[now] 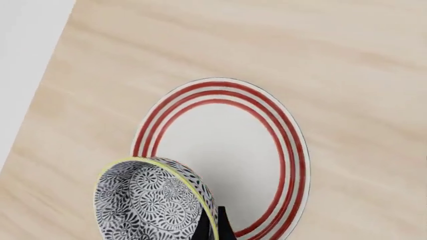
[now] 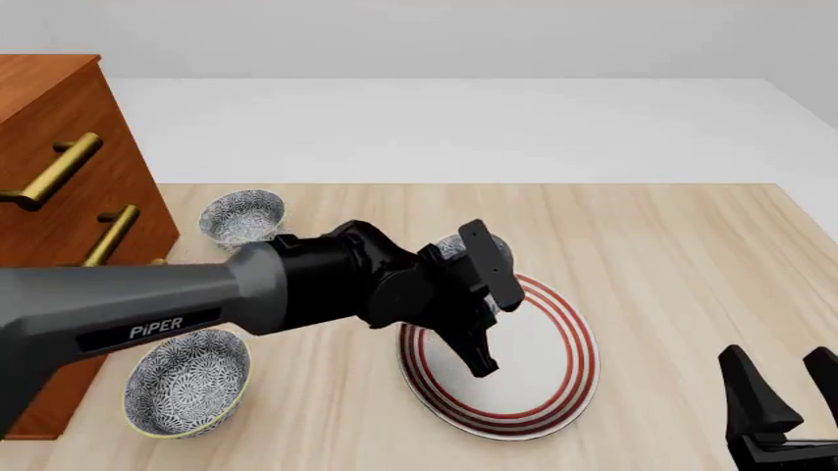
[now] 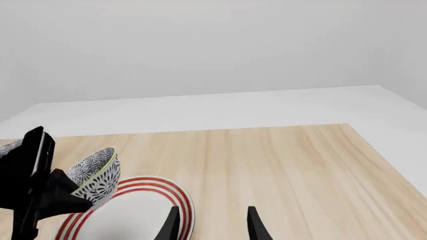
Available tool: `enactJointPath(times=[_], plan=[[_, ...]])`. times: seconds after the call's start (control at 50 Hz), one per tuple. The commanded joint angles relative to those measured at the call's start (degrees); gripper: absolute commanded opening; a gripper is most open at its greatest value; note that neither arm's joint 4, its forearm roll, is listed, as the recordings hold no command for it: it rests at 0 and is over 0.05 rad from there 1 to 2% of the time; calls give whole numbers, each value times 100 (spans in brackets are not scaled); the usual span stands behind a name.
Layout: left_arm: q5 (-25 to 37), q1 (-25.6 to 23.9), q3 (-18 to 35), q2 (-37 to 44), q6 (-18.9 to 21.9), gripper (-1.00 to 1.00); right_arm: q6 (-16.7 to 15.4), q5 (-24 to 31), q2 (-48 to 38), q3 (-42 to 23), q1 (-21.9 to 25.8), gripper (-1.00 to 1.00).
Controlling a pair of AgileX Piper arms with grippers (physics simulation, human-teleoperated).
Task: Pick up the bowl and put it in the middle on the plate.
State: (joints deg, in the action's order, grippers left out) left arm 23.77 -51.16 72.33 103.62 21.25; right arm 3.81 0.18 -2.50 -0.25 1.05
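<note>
Gripped by its rim in the left gripper (image 1: pixel 212 227), tilted bowl (image 1: pixel 150 202) held above the red-ringed plate (image 1: pixel 227 150) on the wooden table (image 2: pixel 654 245); right gripper (image 3: pixel 212 222) open, empty.

The left arm reaches in across the front view, its gripper (image 2: pixel 480 294) turned sideways and clamped on the rim of the bowl (image 1: pixel 150 200), which it carries tilted. The right gripper (image 2: pixel 786 388) sits low at the near right, fingers parted and holding nothing.
</note>
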Motion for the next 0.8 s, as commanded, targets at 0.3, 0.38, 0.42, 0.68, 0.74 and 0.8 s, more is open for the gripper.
enactJointPath(times=[0.3, 0.38, 0.42, 0.68, 0.74, 0.8], plan=[[99, -515, 284, 497, -144, -100, -1, -1, -2, 0, 0, 100], [97, -563, 295, 559, -155, -100, 0, 0, -1, 0, 1, 100], [87, -582, 300, 605, -144, -100, 1, 0, 0, 0, 0, 100], [-79, -601, 181, 877, -53, -100, -2, 0, 0, 0, 0, 100], [-94, -586, 161, 896, -54, -100, 1, 0, 0, 0, -1, 100], [-130, -573, 136, 931, -47, -100, -1, 0, 0, 0, 1, 100]])
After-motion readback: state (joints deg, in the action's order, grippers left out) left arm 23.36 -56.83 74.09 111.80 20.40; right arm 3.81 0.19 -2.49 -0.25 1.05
